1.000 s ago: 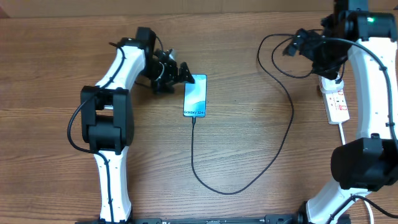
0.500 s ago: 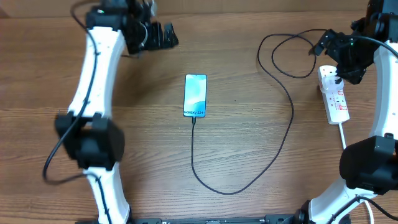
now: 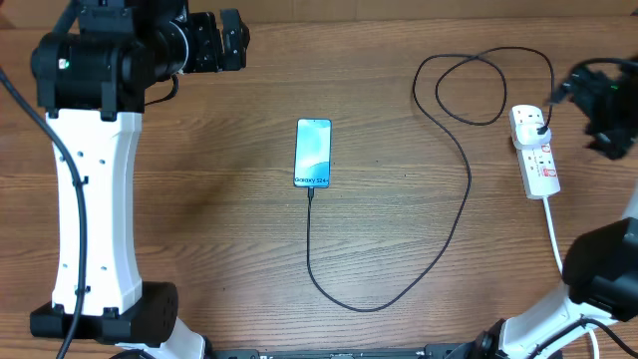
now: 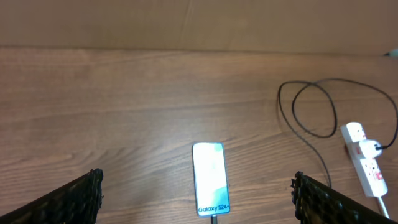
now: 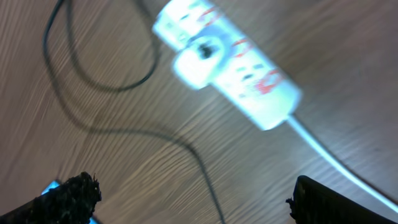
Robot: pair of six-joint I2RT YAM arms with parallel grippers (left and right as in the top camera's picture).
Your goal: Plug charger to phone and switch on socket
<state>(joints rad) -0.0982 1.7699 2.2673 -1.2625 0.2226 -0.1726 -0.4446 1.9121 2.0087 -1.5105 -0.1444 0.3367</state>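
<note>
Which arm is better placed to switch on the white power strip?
Right. The right claw, open, hangs close beside the white oblong power strip; the left claw sits far off, beyond the light blue smartphone.

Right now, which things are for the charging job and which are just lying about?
For the job: phone, black charger cable, white socket strip.
Just lying about: nothing loose; only the wooden table and brown board behind it.
</note>
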